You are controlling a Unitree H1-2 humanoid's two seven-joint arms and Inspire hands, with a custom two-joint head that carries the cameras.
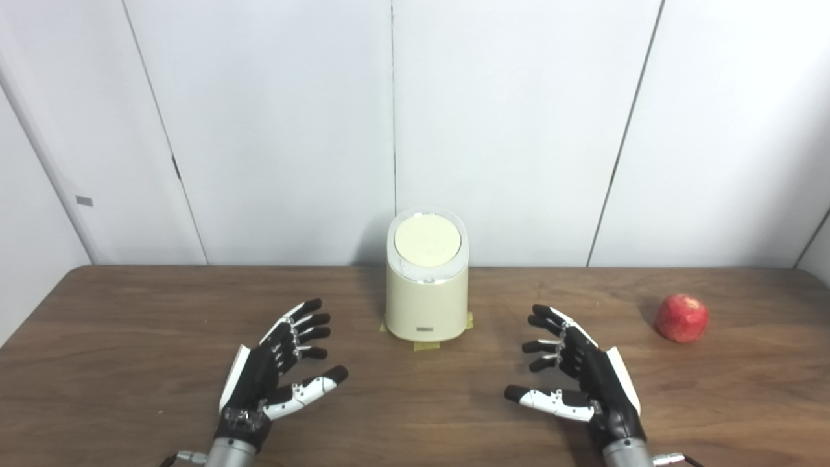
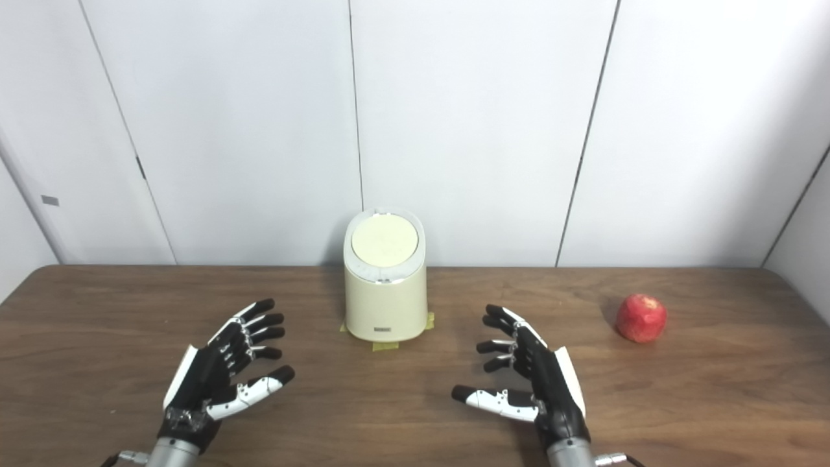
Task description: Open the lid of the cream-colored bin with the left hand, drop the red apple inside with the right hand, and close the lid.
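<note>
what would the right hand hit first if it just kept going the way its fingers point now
Probably nothing on the table. The right hand, open, points forward and slightly inward, so its line passes right of the cream-colored bin toward the wall. The red apple lies well off to its right. Depth is uncertain.

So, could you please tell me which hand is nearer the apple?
The right hand: the apple lies on its side of the bin; the left hand is beyond it.

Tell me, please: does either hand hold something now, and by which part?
Nothing is held. The left hand and the right hand are both open above the brown wooden table, apart from the closed cream-colored bin and the red apple.
</note>
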